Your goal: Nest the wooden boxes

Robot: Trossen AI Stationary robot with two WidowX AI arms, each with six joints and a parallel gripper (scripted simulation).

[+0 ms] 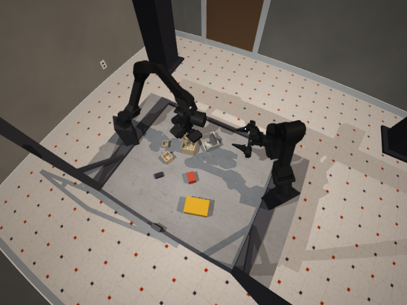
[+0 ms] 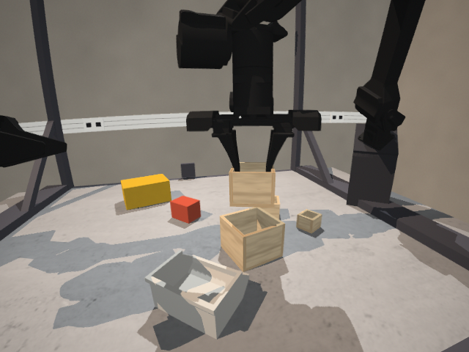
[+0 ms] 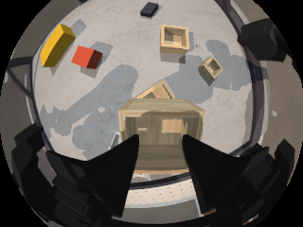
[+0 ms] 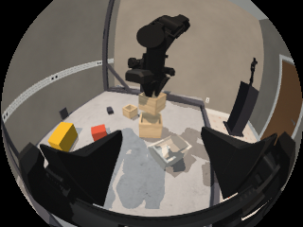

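My left gripper (image 2: 253, 169) (image 3: 161, 139) has both fingers inside a wooden box (image 2: 251, 188) (image 4: 151, 103), spread against its walls, and holds it in the air, open side up and about level. The largest wooden box (image 1: 188, 151) (image 2: 264, 248) (image 4: 151, 130) stands upright on the table below it; the held box partly hides it in the left wrist view. A smaller wooden box (image 1: 167, 160) (image 3: 174, 48) (image 4: 129, 114) and the smallest box (image 2: 308, 224) (image 3: 207, 71) stand apart, open side up. My right gripper (image 1: 234, 138) (image 4: 162, 132) is open and empty, off to the side.
A grey open box (image 1: 212, 149) (image 2: 177, 305) (image 4: 163, 159) stands close to the largest box. A red block (image 1: 191, 177) (image 2: 185, 209) (image 3: 85, 57), a yellow block (image 1: 196, 206) (image 2: 146, 193) and a small dark block (image 1: 158, 175) (image 3: 150, 9) lie on the table (image 1: 147, 203).
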